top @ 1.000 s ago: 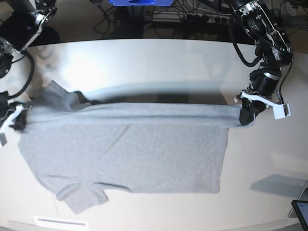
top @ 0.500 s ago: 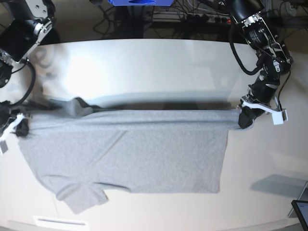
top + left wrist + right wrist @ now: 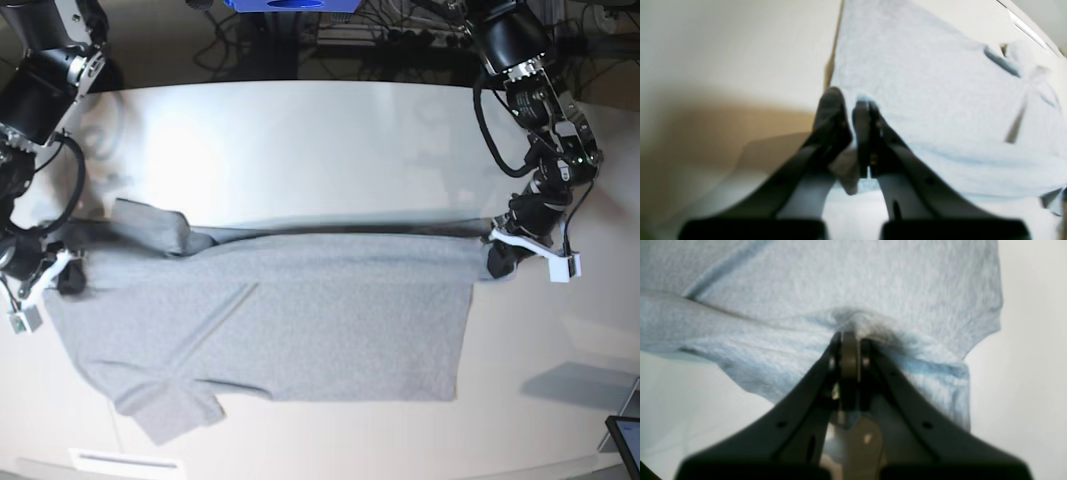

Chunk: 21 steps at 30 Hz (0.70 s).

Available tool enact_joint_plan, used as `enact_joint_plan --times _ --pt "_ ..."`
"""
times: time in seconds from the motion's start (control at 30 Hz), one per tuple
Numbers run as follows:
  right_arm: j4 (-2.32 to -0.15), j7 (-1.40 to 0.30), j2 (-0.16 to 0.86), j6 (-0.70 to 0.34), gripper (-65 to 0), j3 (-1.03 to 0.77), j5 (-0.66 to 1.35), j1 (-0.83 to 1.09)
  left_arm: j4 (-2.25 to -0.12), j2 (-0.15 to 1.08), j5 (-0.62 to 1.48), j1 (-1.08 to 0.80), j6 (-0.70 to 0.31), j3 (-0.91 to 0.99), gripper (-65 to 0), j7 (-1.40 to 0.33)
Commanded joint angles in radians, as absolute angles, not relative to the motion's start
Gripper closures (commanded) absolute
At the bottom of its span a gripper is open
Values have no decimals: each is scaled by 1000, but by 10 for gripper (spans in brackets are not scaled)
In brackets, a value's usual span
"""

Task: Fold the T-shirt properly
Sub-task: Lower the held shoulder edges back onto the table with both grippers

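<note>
The heather-grey T-shirt (image 3: 270, 320) lies plain side up across the white table (image 3: 300, 130), its far edge doubled over and held raised at both ends. My left gripper (image 3: 497, 262) is shut on the shirt's right corner; the left wrist view shows its fingers (image 3: 830, 110) pinching the cloth (image 3: 940, 100). At the far left, my right gripper (image 3: 65, 278) is shut on the shirt's edge, near a floppy sleeve (image 3: 150, 225). The fabric (image 3: 840, 280) bunches at that gripper's tips (image 3: 848, 340) in the right wrist view. A second sleeve (image 3: 170, 410) lies flat at the front left. No lettering shows.
A dark screen corner (image 3: 625, 440) pokes in at the front right of the table. A white strip (image 3: 125, 461) lies at the front edge on the left. Cables and a blue object (image 3: 290, 5) sit behind the table.
Both grippers have moved toward the front of the table, dragging the held far edge of the shirt over the layer below. The back-left sleeve has flopped over.
</note>
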<state>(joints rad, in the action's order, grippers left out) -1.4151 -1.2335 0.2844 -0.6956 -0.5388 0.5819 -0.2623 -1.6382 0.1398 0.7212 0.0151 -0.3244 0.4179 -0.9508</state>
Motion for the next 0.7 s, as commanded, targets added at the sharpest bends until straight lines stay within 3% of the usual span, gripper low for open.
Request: enact_joint_plan --times 0.0,0.33,0.67 --pt "-1423 -1198 303 -698 0 -542 601 -286 -1639 154 728 42 -329 414 0 -928" --pt "-1357 -1116 320 -698 0 -539 599 -286 -1538 154 591 145 -331 320 0 -928" --pt "-1319 -1073 332 -698 -6 -541 475 -298 -1520 176 585 166 -331 315 0 -926"
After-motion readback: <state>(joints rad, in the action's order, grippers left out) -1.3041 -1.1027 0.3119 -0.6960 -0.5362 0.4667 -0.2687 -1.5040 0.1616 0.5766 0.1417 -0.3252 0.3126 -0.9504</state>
